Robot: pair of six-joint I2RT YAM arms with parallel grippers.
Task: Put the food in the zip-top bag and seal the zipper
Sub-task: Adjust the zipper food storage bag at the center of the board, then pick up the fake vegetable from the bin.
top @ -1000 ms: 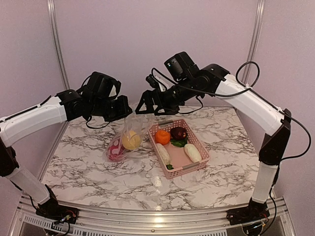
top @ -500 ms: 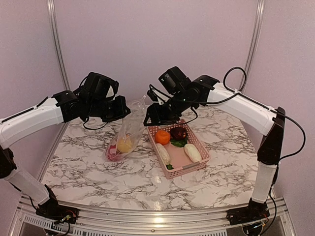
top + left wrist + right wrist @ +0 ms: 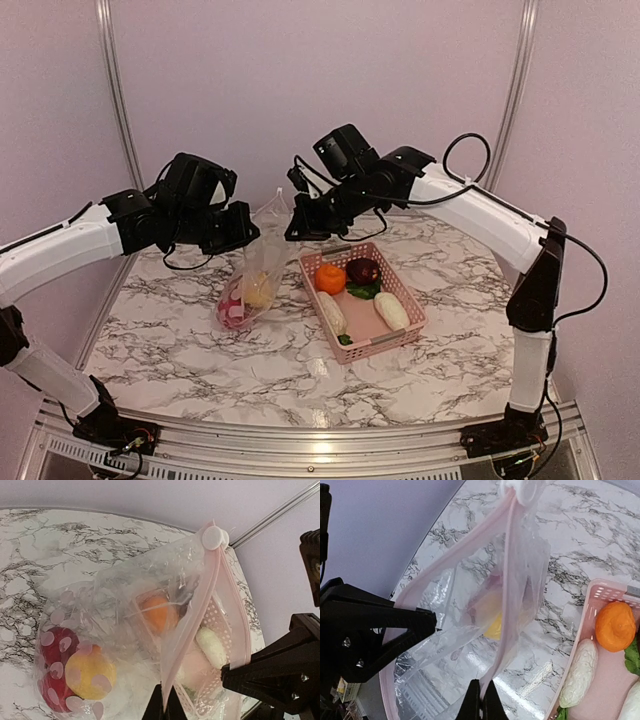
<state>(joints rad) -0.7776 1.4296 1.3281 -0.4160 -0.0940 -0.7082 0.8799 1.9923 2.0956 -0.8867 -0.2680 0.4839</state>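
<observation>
Slip risk: The zip-top bag is thin and slippery, and each arm only pinches a small bit of its top edge. The fruit inside pulls it down. I think the edge could slide out, and the bag would flop onto the worktop.
Flat mouth risk: If the arms pull too far apart, the mouth may stretch flat. Then no more food would fit in.
Spill risk: If the bag tips over, the round fruit could roll out.
Left arm: The left pincer is clenched tight on one lip of the bag's mouth, with only plastic between its fingers.
Right arm: The right pincer is clenched the same way on the other lip, so the mouth gapes between the two.
Zipper: The zipper is a pale pink strip, not yet sealed. Its white slider sits at the far end.
Where the bag is: It hangs between the two arms. Its bottom seems to rest on the worktop, just beside the pink basket.
Food in the bag: Two red balls and a yellow ball lie at the bottom.
Food left to pack: An orange ball, a dark purple ball and the pale long vegetables are in the basket.
</observation>
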